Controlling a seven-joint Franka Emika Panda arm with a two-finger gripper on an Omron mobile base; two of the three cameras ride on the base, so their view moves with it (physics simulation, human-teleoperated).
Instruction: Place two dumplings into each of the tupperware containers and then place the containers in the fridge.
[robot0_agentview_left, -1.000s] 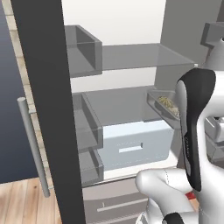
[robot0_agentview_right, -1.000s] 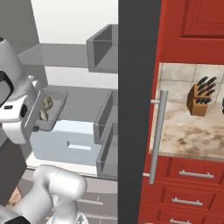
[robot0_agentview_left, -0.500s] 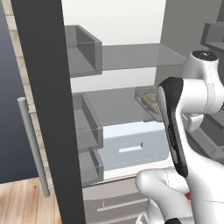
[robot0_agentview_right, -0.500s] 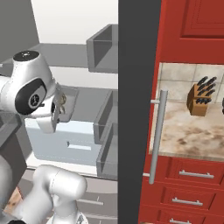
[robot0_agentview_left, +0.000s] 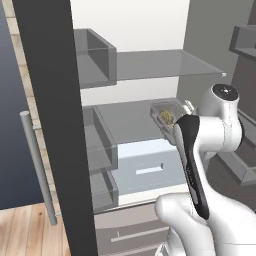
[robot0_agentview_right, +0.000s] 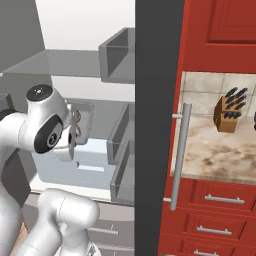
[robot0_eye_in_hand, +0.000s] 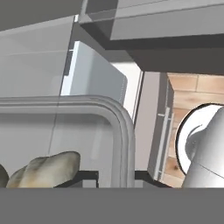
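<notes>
The gripper (robot0_eye_in_hand: 107, 177) is clamped on a translucent grey container (robot0_agentview_left: 167, 113) (rounded rim) holding crinkled tan dumplings (robot0_eye_in_hand: 46, 168). It hangs over a grey fridge shelf (robot0_agentview_left: 127, 120).

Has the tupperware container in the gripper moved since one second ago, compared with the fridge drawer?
Yes. In the left base view the tupperware container has moved left and slightly up over the middle shelf, above the pale drawer.

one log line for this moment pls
stage: fridging | claw: shut on container | load: dumplings | position: at middle shelf of open fridge
</notes>
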